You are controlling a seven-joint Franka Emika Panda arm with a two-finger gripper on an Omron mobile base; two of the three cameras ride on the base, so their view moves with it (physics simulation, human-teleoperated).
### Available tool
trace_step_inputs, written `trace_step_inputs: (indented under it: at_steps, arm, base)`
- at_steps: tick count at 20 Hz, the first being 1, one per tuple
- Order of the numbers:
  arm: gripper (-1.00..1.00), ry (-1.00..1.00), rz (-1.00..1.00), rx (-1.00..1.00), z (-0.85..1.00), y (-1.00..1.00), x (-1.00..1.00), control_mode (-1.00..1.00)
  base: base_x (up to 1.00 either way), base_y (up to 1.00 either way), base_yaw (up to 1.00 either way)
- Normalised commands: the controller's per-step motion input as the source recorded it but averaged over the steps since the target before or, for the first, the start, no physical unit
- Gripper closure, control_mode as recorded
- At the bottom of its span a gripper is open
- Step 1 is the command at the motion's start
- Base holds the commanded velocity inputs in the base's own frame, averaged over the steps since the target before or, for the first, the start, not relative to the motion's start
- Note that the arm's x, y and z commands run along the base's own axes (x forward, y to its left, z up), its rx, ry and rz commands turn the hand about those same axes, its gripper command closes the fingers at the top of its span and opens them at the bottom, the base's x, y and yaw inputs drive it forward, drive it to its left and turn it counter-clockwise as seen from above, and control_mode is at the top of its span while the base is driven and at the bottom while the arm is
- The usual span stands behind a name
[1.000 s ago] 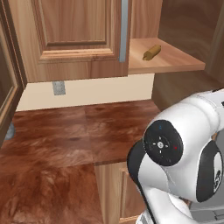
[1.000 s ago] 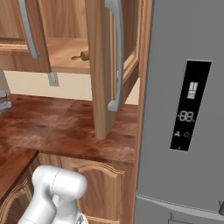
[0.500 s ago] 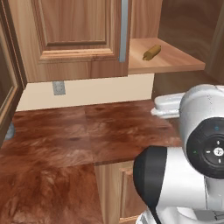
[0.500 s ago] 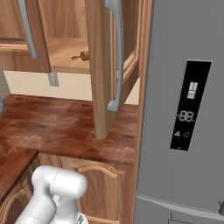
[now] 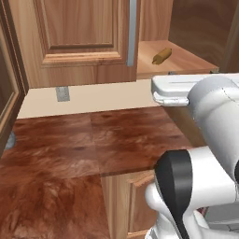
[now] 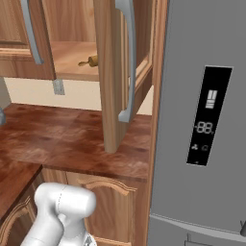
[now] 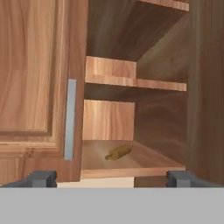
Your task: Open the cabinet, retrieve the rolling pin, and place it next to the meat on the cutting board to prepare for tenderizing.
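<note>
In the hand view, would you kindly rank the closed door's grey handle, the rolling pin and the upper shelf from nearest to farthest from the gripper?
Measured from the open gripper:
1. Grey handle, on the closed door, left.
2. Rolling pin, lying on the bottom shelf, centre.
3. Upper shelf, higher and deeper in the cabinet.

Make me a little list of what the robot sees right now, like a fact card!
cabinet: right door swung open, left door shut
rolling pin: lying on the bottom shelf, nothing touching it
gripper: jaws open and empty, facing the open cabinet, short of the shelf
counter: brown, below the cabinet
fridge: grey, right of the cabinet
</note>
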Motion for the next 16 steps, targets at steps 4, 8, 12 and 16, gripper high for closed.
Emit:
trace_step_inputs:
  at_steps: [4,8,12,16]
  arm:
    - [-1.00,-0.24,0.15,0.13,0.00,0.18,0.61,-1.00]
    - [-1.00,-0.15,0.08,0.12,0.01,0.19,0.61,-1.00]
    - [-1.00,0.04,0.03,0.05,0.00,0.16,0.71,-1.00]
    - [-1.00,0.19,0.00,-0.01,0.00,0.18,0.76,-1.00]
  base:
    - [0.00,0.00,0.00]
    - [0.00,0.00,0.00]
    - [0.00,0.00,0.00]
    - [0.00,0.00,0.00]
